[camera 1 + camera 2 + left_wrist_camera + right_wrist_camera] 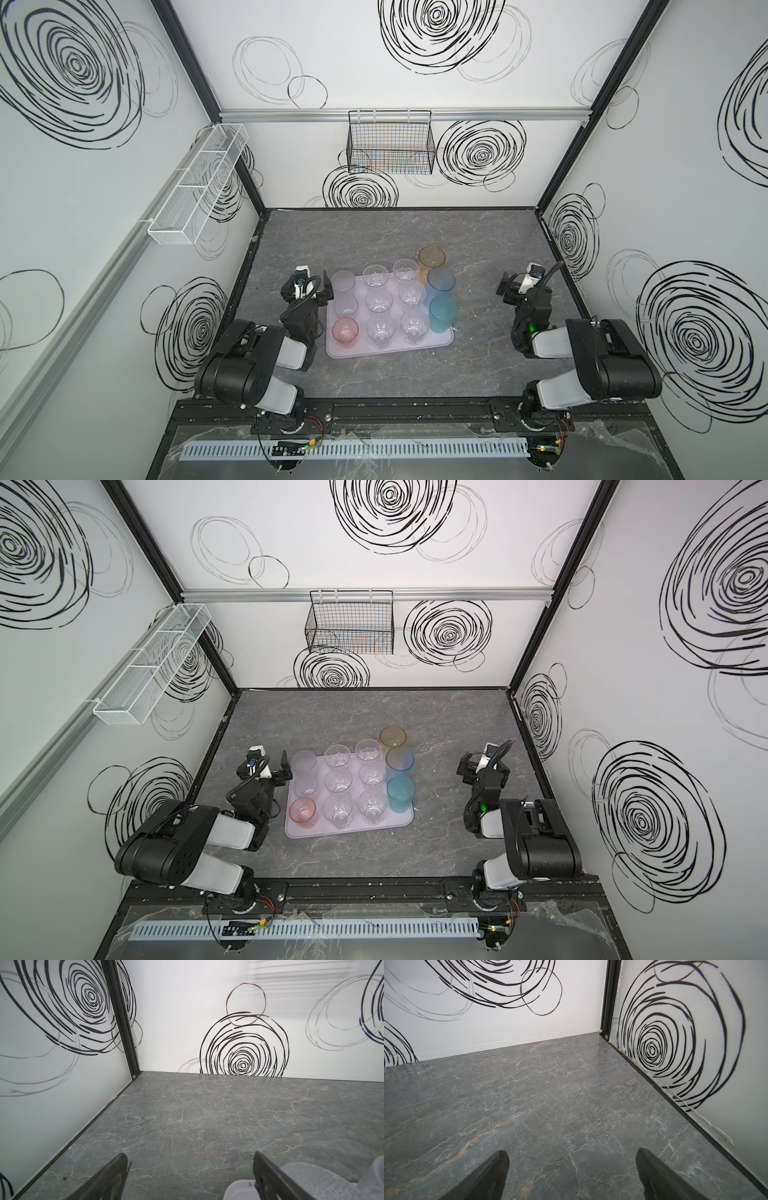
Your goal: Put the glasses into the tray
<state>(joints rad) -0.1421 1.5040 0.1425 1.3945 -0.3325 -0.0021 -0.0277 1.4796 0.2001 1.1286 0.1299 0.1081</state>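
The glasses (378,301) are seen upright in rows on the tray (399,348), which lies on the table (374,232) between the two arms. The clear ones and the pink glass (345,331) fill its left and middle, while the blue glass (440,284) and the teal glass (443,316) are set along its right rim. The amber glass (432,257) is placed at the far right corner. Whether it is on the tray or just off it cannot be told, as the rim there is hidden. If it needs shifting, the right gripper (521,286) is judged nearer. The glass lies to that gripper's left and a little farther back, with bare table between. The blue glass just beside it would be the thing to avoid knocking. The left gripper (308,284) is held just beside the tray's far left corner. Both sets of jaws are spread wide and nothing is held. The black wire basket (390,145) and the white mesh basket (199,183) are hung on the walls, well clear.
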